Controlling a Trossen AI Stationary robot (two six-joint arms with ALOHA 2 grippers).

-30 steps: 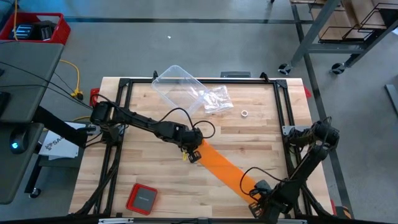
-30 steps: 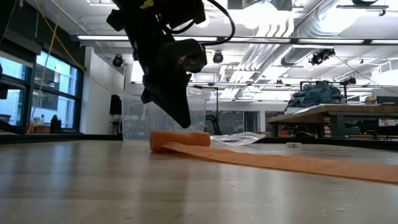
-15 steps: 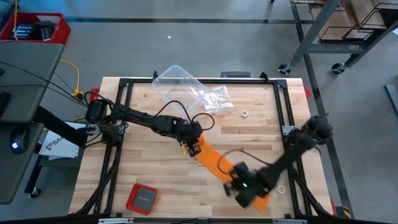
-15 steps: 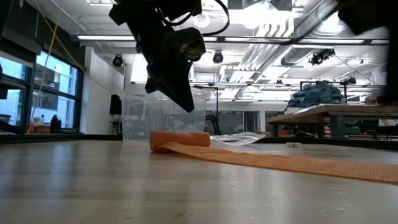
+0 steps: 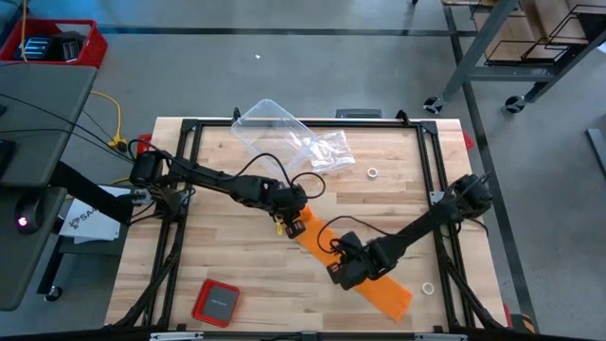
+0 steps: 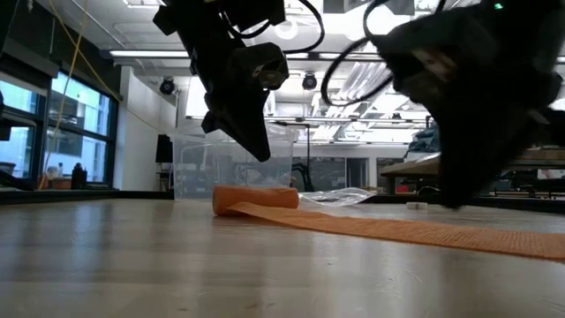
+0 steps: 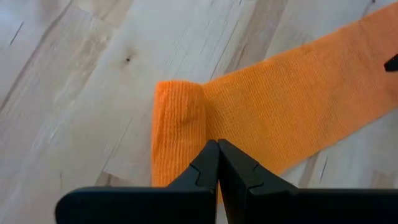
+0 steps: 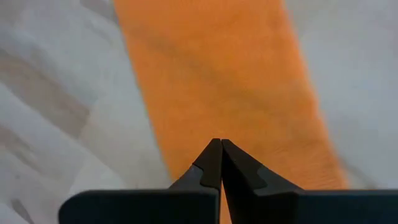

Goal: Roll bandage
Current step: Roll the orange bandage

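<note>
The bright orange bandage [image 5: 355, 270] lies flat across the wooden table, slanting from the middle toward the near right. Its far-left end is wound into a short roll [image 6: 256, 198] that rests on the boards. My left gripper [image 6: 262, 156] is shut and hangs a little above that roll [image 7: 177, 134], clear of it. My right gripper [image 5: 341, 272] is shut too. It points steeply down over the flat band [image 8: 217, 81] near its middle and shows only as a dark blur in the low view. My right gripper stands with its shut fingertips [image 8: 211, 155] over the flat band's middle, coming from above. The blur in the low view keeps me from telling whether the tips touch the cloth.
A crinkled clear plastic bag [image 5: 284, 137] lies at the table's far middle, with a small white ring [image 5: 372, 173] to its right. A red square case [image 5: 216, 303] sits near the front left. Another small ring [image 5: 428, 287] lies near the band's free end.
My right gripper has swept from the table's near right corner toward the left, along the band to its middle, turning as it went. My left gripper has risen a little above the rolled end. The bandage has kept its place.
</note>
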